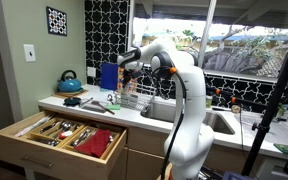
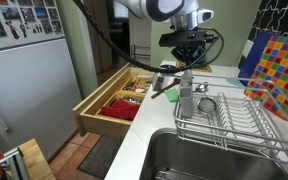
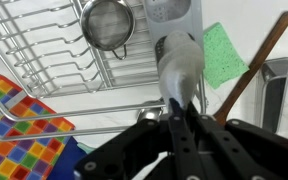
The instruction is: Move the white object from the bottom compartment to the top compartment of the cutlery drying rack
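White object [image 3: 179, 62], long and pale, runs down the centre of the wrist view from over the grey holder, and its lower end goes in between my fingers [image 3: 192, 128]. My gripper [image 3: 179, 108] is drawn in tight on that end; no gap shows on either side of it. Left of the object the wire rack [image 3: 54, 50] fills the upper left of the frame, with a round metal strainer [image 3: 106, 22] on the wires. I cannot tell which compartment the object is over. Just right of it is a green sponge [image 3: 222, 55], and past that a wooden spoon [image 3: 254, 65] slants up to the upper right corner. A chequered mat [image 3: 14, 120] of many colours fills the lower left. In an exterior view my gripper [image 2: 187, 62] hangs at upper centre, pointing down, with the white object [image 2: 186, 92] straight below it at the near left end of the rack [image 2: 234, 115]. The sink [image 2: 199, 155] lies at lower centre, and an open wooden drawer [image 2: 114, 100] sits left of the counter. In an exterior view the arm bends over the counter with the gripper [image 1: 130, 72] above the rack [image 1: 134, 100]. A blue kettle [image 1: 69, 82] stands well to the left, and the drawer [image 1: 59, 135] is pulled out at lower left.
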### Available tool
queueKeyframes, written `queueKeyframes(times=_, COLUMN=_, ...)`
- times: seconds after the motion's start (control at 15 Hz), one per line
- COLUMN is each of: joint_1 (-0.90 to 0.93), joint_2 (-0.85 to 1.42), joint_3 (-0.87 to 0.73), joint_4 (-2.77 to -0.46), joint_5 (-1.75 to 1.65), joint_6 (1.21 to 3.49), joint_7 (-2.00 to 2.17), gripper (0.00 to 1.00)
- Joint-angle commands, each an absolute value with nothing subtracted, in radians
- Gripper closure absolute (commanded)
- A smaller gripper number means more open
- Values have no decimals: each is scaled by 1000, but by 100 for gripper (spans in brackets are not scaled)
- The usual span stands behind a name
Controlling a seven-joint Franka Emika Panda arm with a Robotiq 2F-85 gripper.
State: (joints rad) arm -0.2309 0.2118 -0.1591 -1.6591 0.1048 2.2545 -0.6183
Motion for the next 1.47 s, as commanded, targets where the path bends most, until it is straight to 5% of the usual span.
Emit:
queueKeyframes(times=0.0, joint_1=-249, joint_2=222, joint_3=-149, joint_4=-1691, joint_5=114, joint_6=2274, joint_7=-595, gripper=95)
queueKeyframes(times=0.73, joint_1=-254, joint_2=260, joint_3=-152, joint_4=-1741, joint_5=80, joint_6=2311, joint_7=-582, gripper=95)
queueKeyframes(times=0.8, joint_1=-253, joint_2=261, joint_3=-152, joint_4=-1741, joint_5=80, joint_6=2322, joint_7=-569, gripper=89)
queueKeyframes(times=0.87, joint_1=-255, joint_2=259, joint_3=-149, joint_4=-1739, joint_5=89, joint_6=2320, joint_7=-566, gripper=67)
queueKeyframes(times=1.07, joint_1=-258, joint_2=221, joint_3=-140, joint_4=-1746, joint_5=113, joint_6=2320, joint_7=-570, gripper=59)
queueKeyframes(times=1.4, joint_1=-256, joint_2=149, joint_3=-140, joint_4=-1758, joint_5=141, joint_6=2316, joint_7=-570, gripper=21)
